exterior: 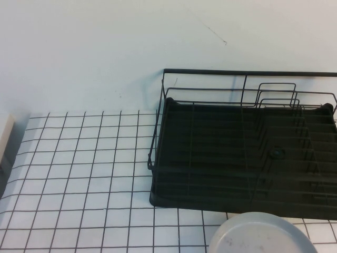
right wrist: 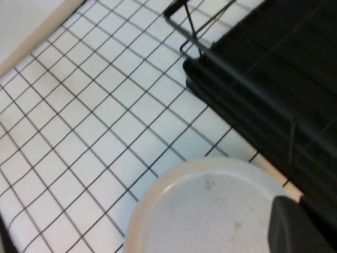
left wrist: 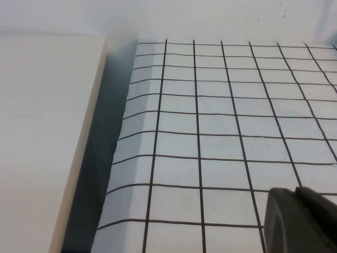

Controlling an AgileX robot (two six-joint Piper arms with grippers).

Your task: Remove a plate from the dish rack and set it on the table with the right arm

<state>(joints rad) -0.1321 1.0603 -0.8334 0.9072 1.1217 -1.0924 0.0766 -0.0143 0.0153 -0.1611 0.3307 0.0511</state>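
The pale grey-blue plate (exterior: 260, 234) lies flat-faced at the front right, just in front of the dish rack (exterior: 242, 153), cut off by the view's lower edge. The black wire rack holds no plate. In the right wrist view the plate (right wrist: 210, 211) fills the near part, and a black blocky part of my right gripper (right wrist: 303, 229) sits over its rim beside the rack (right wrist: 274, 58). I cannot tell whether it grips the plate. My left gripper (left wrist: 303, 221) hovers over the gridded table (left wrist: 221, 121) at the far left, shut and empty.
A beige block (exterior: 5, 134) stands off the table's left edge and also shows in the left wrist view (left wrist: 42, 132). The gridded table (exterior: 79, 174) stretches left of the rack. A pale wall rises behind.
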